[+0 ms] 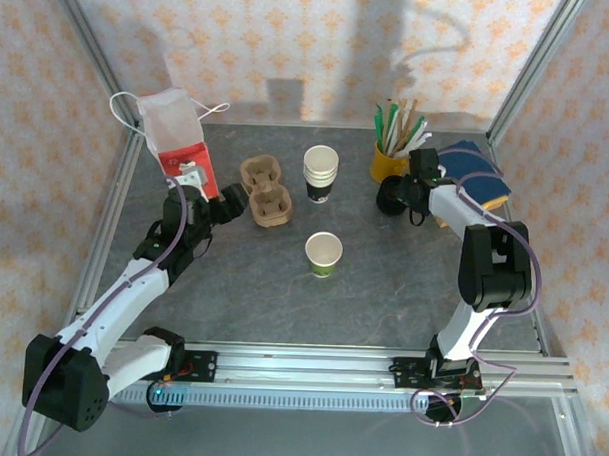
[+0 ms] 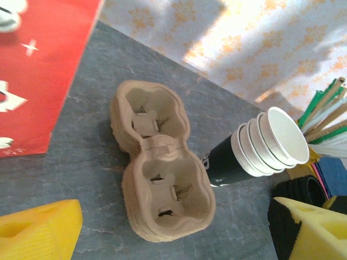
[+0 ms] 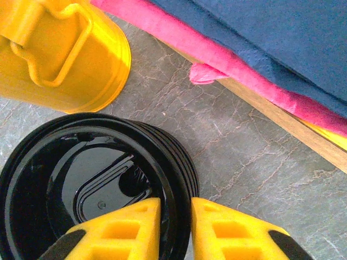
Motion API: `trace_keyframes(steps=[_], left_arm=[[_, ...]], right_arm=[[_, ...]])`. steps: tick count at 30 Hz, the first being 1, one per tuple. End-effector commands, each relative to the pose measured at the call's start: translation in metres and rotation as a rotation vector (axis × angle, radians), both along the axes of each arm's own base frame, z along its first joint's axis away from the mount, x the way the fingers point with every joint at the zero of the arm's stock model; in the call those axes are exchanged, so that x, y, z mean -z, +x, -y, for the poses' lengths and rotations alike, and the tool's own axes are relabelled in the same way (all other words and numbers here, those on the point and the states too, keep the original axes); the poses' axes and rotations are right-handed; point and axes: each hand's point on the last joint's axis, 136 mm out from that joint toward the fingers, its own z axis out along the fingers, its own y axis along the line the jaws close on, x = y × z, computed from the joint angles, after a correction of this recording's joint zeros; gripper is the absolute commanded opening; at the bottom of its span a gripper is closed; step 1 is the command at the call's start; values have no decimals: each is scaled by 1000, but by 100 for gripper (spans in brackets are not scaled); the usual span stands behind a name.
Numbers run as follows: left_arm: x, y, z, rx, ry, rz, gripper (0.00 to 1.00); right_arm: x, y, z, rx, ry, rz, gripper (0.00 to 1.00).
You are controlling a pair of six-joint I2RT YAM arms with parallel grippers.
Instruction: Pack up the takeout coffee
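The grey stone-look table (image 1: pixel 382 291) fills a frame with patterned walls. The left arm (image 1: pixel 122 302) reaches from the near left corner towards the far left. The right arm (image 1: pixel 488 274) rises from the near right and bends over to the far right.

At the far left stands a red paper bag (image 1: pixel 178 134) with a white top and cord handles. At the far right lies a pile of folded napkins (image 1: pixel 476 174), blue on top with pink and yellow below. Just right of the bag lies a brown pulp cup carrier (image 1: pixel 266 192) with two wells, both empty. Left of the napkins a yellow mug (image 1: pixel 389 163) holds green and wooden sticks (image 1: pixel 398 121). Between carrier and mug is a stack of paper cups (image 1: pixel 320 174), white above and black below.

The takeout coffee cup (image 1: pixel 324 254), pale with a greenish lower part, stands alone and upright mid-table, nearer than the stack and well apart from both grippers.

Just near of the mug sits a stack of black lids (image 1: pixel 391 199).

The left gripper (image 2: pixel 173 238) hovers left of the carrier with its yellow fingers spread wide and nothing between them. The right gripper (image 3: pixel 174 227) is closed on the lid stack's rim, one finger inside the top lid and one outside.
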Motion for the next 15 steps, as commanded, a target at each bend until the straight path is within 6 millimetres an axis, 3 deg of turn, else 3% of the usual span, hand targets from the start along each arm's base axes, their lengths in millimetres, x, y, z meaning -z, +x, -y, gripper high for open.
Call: trace_keyframes(steps=[1,9,13,15], left_arm=[[-22,8,21,49,-31,48,90],[-44,20,88,214,-1,89,90],[-55,18,159,427,-17,101,90],[-52,19,190,499,7,66,90]], right_arm=[[0,-2,2,-9,-6,5,18],[-7,-13,1,-36,-9,0,14],[-10,-23,2,-49,-11,-9,14],[-12,-28,-1,-60,-1,-9,14]])
